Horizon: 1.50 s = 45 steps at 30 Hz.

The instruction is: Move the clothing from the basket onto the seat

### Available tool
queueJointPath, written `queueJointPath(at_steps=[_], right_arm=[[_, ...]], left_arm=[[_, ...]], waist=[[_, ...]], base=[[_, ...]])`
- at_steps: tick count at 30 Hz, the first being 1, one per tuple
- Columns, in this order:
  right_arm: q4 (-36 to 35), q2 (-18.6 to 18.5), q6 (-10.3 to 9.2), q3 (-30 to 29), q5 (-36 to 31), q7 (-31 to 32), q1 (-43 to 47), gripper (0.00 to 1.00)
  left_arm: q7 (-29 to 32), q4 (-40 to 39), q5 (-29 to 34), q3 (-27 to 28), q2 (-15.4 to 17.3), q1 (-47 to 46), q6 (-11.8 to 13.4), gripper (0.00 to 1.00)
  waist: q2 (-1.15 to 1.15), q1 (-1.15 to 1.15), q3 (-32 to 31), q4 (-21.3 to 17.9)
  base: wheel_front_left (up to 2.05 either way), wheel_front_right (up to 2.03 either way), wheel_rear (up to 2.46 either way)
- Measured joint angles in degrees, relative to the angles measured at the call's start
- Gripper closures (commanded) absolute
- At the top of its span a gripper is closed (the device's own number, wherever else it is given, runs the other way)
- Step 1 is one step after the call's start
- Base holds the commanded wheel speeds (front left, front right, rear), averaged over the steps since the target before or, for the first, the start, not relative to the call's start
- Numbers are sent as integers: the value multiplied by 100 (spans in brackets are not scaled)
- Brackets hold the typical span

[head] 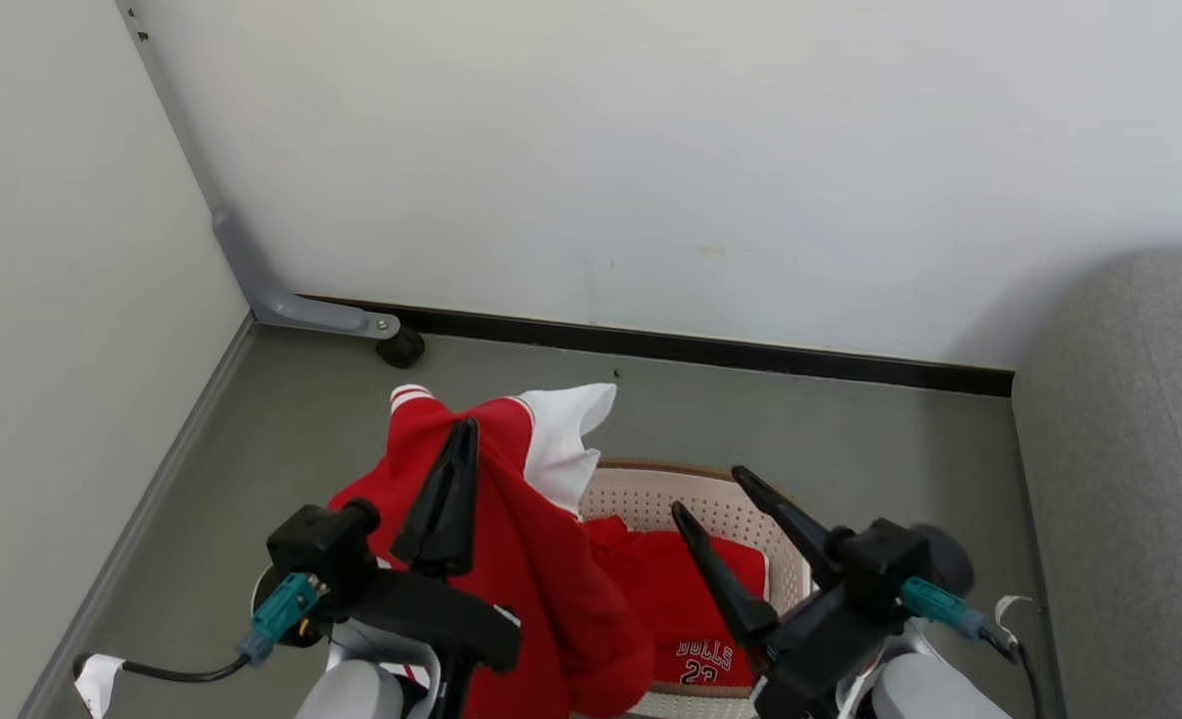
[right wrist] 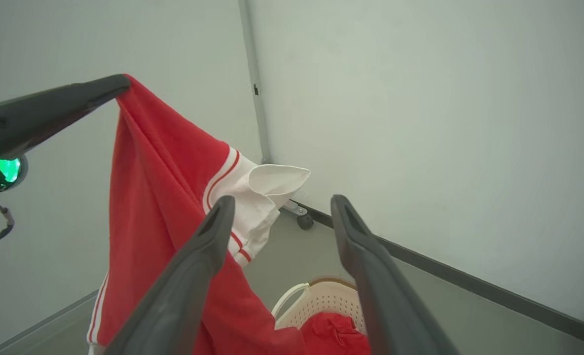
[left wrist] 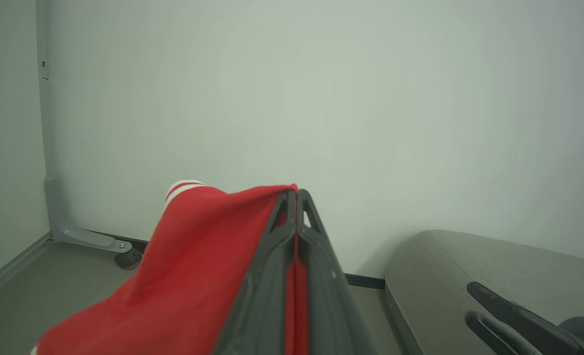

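left claw (head: 468, 427) clamps one red garment (head: 541, 579); second garment (head: 696, 589) in one basket (head: 641, 499); right claw (head: 708, 489) apart.

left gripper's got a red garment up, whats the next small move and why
Probably swing the left gripper rightward toward the seat. It is shut on the red garment, which hangs over the basket, and the seat lies on the robot's right.
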Motion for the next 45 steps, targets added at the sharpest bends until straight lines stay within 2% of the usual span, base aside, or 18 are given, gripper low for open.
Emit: queueJointPath(at_steps=[6,14,31,32,33,35,45], right_arm=[[230,19,1,912,81,0,-728,0],[481,70,1,1571,356,0,-1009,0],[900,79,1,1828,769,0,-1371,1],[894,79,1,1831,823,0,-1374,14],[890,79,1,1842,858,0,-1376,40],[881,78,1,1858,902,0,-1377,100],[751,85,1,1749,1340,0,-1358,100]], left_arm=[[154,-167,0,-191,-2,-11,1,100],[254,-355,0,-297,-1,-26,55,100],[498,-1070,0,-733,-2,-26,51,100],[504,-1098,0,-738,-2,-26,52,100],[509,-1123,0,-743,-2,-26,52,100],[532,-1143,0,-747,-2,-26,56,100],[631,-1248,-20,-726,20,43,153,100]], waist=[[0,0,43,188],[0,0,64,311],[0,0,113,399],[0,0,115,401],[0,0,118,402],[0,0,120,403],[0,0,169,316]], base=[[0,0,0],[0,0,0],[0,0,0],[0,0,0],[0,0,0],[0,0,0],[0,0,0]])
